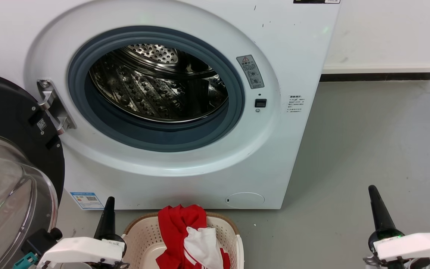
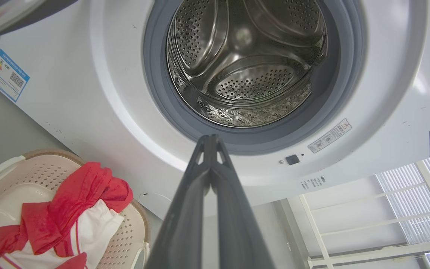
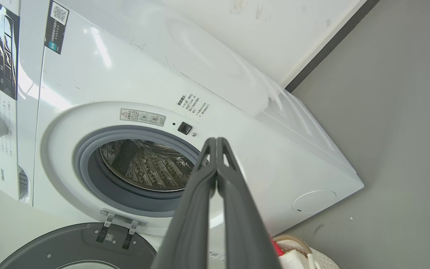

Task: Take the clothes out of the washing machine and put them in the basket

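The grey floor (image 1: pixel 368 149) carries the white washing machine (image 1: pixel 297 52). The cream basket (image 1: pixel 142 233) stands just before its base.

1. We see the washing machine's (image 1: pixel 297 45) porthole standing open; only the grey gasket (image 1: pixel 155 140) ring narrows the way into the steel drum (image 1: pixel 155 89).
2. The swung-out door (image 1: pixel 13 168) blocks the left of the machine's front.
3. The basket (image 1: pixel 140 231) sits at the front's lower edge, with clothes (image 1: pixel 179 228) heaped over its middle and far rim.
4. The floor (image 1: pixel 368 142) right of the machine gives us open passage.
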Robot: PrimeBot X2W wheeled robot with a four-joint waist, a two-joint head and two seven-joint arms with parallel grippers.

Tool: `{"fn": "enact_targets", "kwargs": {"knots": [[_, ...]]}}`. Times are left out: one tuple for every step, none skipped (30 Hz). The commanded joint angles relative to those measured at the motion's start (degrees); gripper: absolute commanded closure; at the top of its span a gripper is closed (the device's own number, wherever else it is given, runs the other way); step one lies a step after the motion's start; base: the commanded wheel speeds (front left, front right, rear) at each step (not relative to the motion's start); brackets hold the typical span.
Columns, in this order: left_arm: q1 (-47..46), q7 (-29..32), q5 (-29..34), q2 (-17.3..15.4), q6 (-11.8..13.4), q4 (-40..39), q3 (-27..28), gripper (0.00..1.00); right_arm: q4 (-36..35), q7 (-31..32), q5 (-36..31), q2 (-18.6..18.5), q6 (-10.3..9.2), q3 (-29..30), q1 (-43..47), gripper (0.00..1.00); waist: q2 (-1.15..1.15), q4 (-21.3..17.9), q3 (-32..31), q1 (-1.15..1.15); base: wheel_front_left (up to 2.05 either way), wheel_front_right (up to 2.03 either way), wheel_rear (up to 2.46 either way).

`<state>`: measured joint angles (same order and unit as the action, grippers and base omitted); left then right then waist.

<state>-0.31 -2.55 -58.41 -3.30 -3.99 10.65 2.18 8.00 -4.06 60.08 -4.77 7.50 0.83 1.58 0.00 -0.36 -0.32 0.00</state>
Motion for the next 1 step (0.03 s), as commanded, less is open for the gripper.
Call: {"fn": "enact_targets", "kwargs": {"knots": [[-1.29,0.48,-2.04,-0.37,-0.41,-0.20,0.36,1.00,0.03,0.38,2.16,-0.33,0.00,0.21,-1.69,1.00,0.00,0.01,0.02,0.00,0.00,0.00,0.00]]}}
